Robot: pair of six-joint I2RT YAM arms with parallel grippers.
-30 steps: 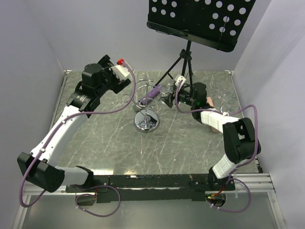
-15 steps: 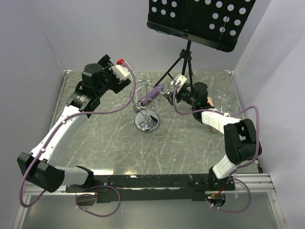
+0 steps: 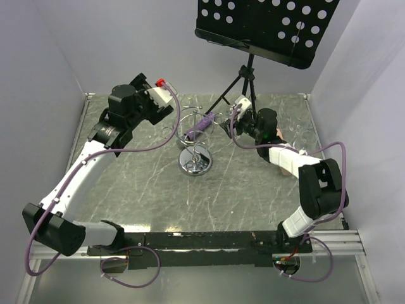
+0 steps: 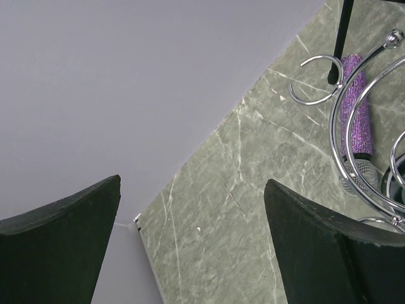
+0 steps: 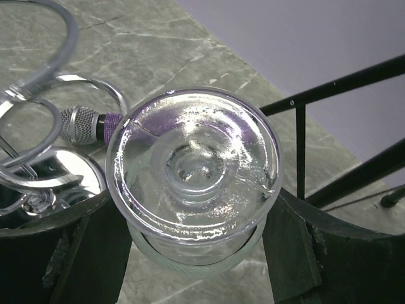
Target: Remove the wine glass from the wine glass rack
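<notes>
The right end effector (image 5: 193,221) is partly open, its two dark fingers (image 5: 95,253) pressed against either side of a clear wine glass (image 5: 193,161) and holding it. In the right wrist view the glass points its round foot at the camera, with the bowl lower down between the fingers. The glass sits just right of the wine glass rack (image 5: 38,133), close to the nearest chrome loop; whether the foot touches that loop cannot be told.

From above, the right end effector (image 3: 233,120) is raised beside the top of the rack (image 3: 194,163), whose shiny round base stands near the middle of the green marbled desk (image 3: 253,190). The glass itself is too clear to make out in that view.

A purple glitter microphone (image 3: 201,125) with a silver mesh head shows just behind the rack's loops. A black music stand (image 3: 266,25) stands at the back of the desk, its tripod legs behind the right arm.

The left end effector (image 4: 190,234) is wide open and holds nothing, off to the left of the rack (image 4: 361,126).
</notes>
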